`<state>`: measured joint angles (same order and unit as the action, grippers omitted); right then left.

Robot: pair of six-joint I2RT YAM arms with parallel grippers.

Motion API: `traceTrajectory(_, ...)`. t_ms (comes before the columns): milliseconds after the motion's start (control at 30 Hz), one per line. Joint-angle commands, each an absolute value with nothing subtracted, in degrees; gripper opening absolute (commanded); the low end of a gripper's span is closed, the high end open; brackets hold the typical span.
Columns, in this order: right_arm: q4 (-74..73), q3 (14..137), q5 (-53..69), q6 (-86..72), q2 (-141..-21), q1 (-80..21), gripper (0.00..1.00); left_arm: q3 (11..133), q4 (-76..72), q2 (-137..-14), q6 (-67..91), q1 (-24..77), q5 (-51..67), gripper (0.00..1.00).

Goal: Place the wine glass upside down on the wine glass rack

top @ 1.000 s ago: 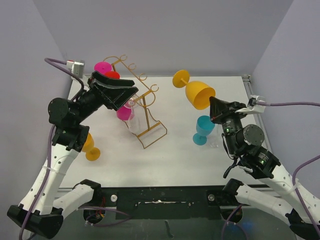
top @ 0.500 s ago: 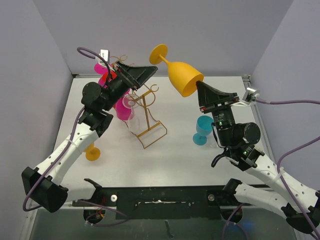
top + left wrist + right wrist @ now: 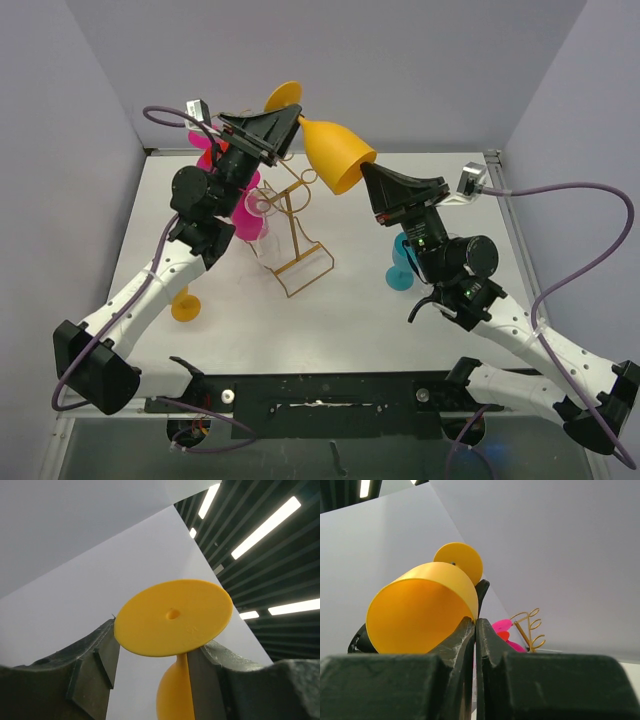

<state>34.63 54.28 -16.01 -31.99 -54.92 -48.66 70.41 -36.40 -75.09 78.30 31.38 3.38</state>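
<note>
- yellow wine glass (image 3: pixel 338 155): smooth, matt, opaque plastic
- wine glass rack (image 3: pixel 294 232): thin gold-coloured metal wire, faint sheen
- table (image 3: pixel 380 330): smooth, matt white top
- left gripper's fingers (image 3: pixel 92 680): dark, matt, faintly grainy plastic

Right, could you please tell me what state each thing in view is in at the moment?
orange wine glass: held in the air, lying sideways
right gripper: shut on its rim
left gripper: open, jaws either side of its stem
wine glass rack: standing upright on the table
pink glass: hanging bowl-down on the rack
teal glass: upright on the table
</note>
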Motion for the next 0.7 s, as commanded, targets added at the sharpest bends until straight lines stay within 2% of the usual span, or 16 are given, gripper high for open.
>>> traceTrajectory(0,38.0,55.2,-11.0,-33.0,-54.9,-48.2,0.0,72.9,-42.2,-74.9,81.2,31.7,-0.9,0.36)
traceTrajectory(100,37.2,54.5,-9.6,-32.9,-54.6,-48.2,0.0,72.0,-43.3,-74.6,81.5,31.7,-2.0,0.32)
traceTrajectory(367,35.1,53.7,-6.0,-29.7,-54.0,-48.2,0.0,72.1,-46.3,-75.7,85.7,31.6,-0.8,0.3)
traceTrajectory(533,34.1,54.0,-5.7,-28.2,-54.1,-48.3,0.0,72.3,-47.0,-75.6,85.9,31.6,-0.2,0.11)
traceTrajectory(667,33.3,53.9,-5.7,-28.0,-53.9,-48.2,0.0,72.5,-48.4,-75.4,82.6,31.5,0.2,0.01)
